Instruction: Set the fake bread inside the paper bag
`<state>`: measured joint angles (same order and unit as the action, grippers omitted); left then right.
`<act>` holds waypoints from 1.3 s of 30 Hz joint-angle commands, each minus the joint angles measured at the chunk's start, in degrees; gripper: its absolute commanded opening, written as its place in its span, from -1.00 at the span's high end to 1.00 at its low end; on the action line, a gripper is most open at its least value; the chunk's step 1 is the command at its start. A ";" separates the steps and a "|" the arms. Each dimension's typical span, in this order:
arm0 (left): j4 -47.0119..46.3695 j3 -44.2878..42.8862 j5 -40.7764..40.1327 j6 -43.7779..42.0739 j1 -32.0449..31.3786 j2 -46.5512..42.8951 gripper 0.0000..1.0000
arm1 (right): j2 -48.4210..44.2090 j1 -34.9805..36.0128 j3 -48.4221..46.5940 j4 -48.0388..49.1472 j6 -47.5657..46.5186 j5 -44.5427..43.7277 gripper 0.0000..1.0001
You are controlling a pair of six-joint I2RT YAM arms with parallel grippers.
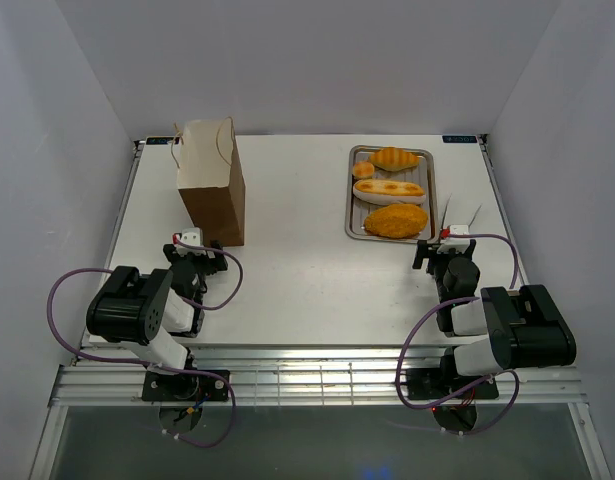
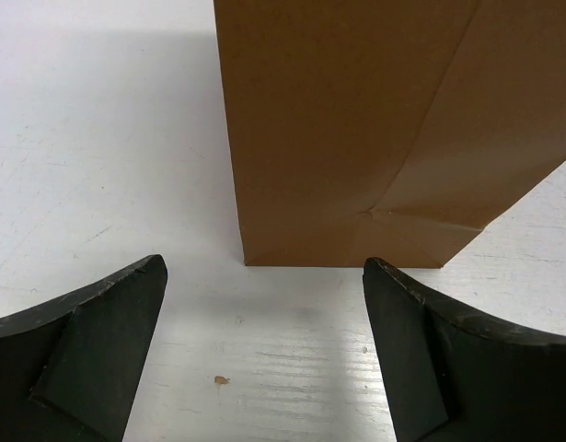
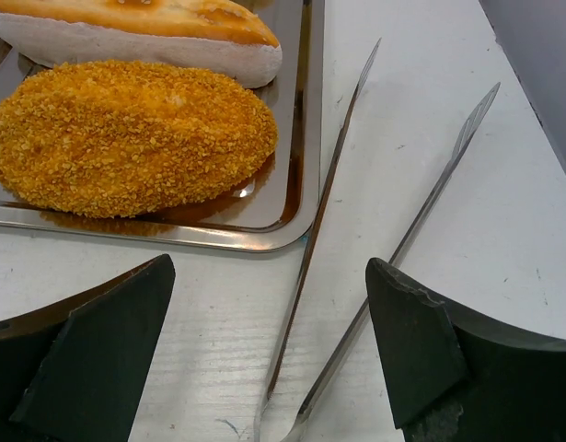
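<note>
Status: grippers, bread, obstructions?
Left gripper open, right gripper open, both empty. Fake bread all on steel tray, paper bag upright. Tongs lying ahead of right gripper.

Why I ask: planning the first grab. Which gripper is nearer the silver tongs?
Right. The right gripper sits just behind the tongs, jaws open; the left gripper faces the paper bag across the table.

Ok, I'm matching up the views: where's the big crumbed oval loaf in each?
Top external: big oval loaf, near end of the steel tray, right of centre.
Left wrist: not in it.
Right wrist: loaf fills the upper left.
Shared landmark, those two views: the tray's rim.
</note>
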<state>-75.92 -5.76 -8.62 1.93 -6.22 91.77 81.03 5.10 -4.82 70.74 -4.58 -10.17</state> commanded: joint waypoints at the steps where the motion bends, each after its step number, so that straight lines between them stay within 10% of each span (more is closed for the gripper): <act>1: -4.76 -0.92 -0.52 -0.70 0.15 -0.89 -0.96 | -0.26 -0.18 -0.80 4.32 -1.22 -1.08 -0.80; 11: -12.93 2.59 -10.00 -1.41 -3.18 -0.53 -0.96 | -4.29 0.95 0.42 3.89 -1.92 -3.70 -0.80; 17: -18.57 5.58 -16.72 -4.56 -6.51 -3.77 -0.96 | -23.44 2.63 -7.46 -29.10 16.26 -18.81 -0.80; 22: -12.16 5.49 -25.39 -7.29 -10.21 -13.35 -0.96 | -29.35 2.63 -18.73 -57.77 21.10 -16.36 -0.80; 30: 21.92 5.23 -24.52 10.96 -12.24 -46.27 -0.96 | -21.47 0.79 -26.99 -70.64 22.24 -19.79 -0.80; 39: 38.73 4.97 -20.56 15.47 -12.85 -66.71 -0.96 | -6.96 -4.40 -35.87 -79.17 22.86 -14.09 -0.80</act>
<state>-47.03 -2.90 -30.96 15.42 -18.90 27.46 70.32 1.61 -36.60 -4.99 17.45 -26.17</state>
